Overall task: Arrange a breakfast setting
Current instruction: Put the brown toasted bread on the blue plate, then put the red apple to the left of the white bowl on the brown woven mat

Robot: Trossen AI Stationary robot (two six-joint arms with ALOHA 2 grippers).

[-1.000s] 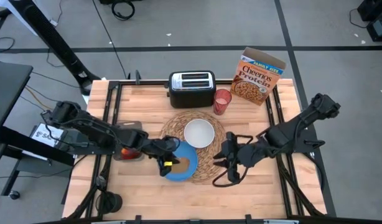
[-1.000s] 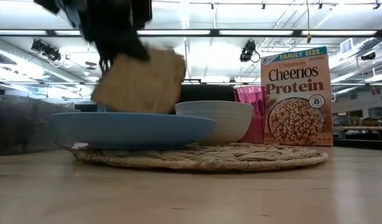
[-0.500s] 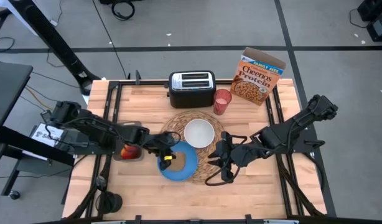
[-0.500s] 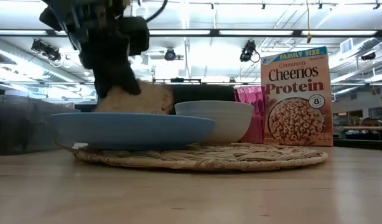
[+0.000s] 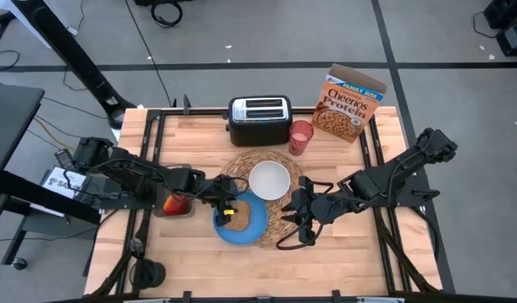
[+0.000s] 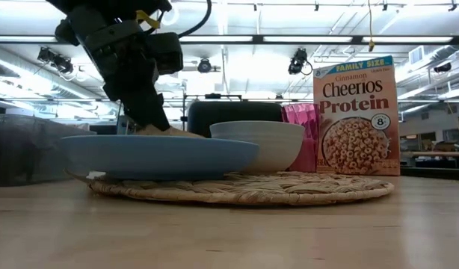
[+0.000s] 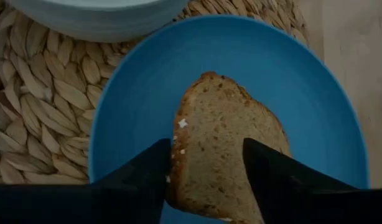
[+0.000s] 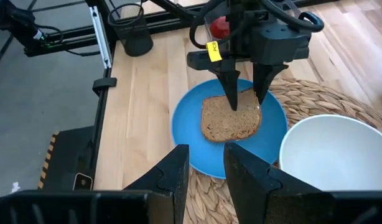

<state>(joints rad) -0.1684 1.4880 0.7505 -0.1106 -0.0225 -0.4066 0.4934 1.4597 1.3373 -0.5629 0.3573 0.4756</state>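
Note:
The toast slice (image 7: 222,155) lies flat on the small blue plate (image 7: 315,118), which sits on the woven placemat (image 5: 284,220) beside the white bowl (image 5: 269,179). My left gripper (image 7: 205,144) is open, pointing down, with one finger on each side of the toast's near end. My right gripper (image 8: 206,149) hovers over the placemat's right side, open with nothing between its fingers. The red cup (image 5: 301,137) and Cheerios box (image 5: 351,103) stand at the back. The red apple (image 5: 174,204) rests on the grey tray (image 5: 176,173). My left gripper comes from above, and its fingers (image 7: 147,177) flank the toast's end (image 7: 197,186) nearest them. The toast lies flat on the plate. I cannot tell whether the fingers touch its edges.
The black-and-silver toaster (image 5: 258,119) stands at the back behind the bowl. A black mesh cup (image 8: 130,28) stands just inside the table's left rail. Bare wood lies along the near edge (image 5: 242,269).
My left gripper has come down over the blue plate with the toast and then opened. The toast has gone from hanging tilted above the plate to lying flat on it. My right gripper has shifted a little toward the plate and the near edge.

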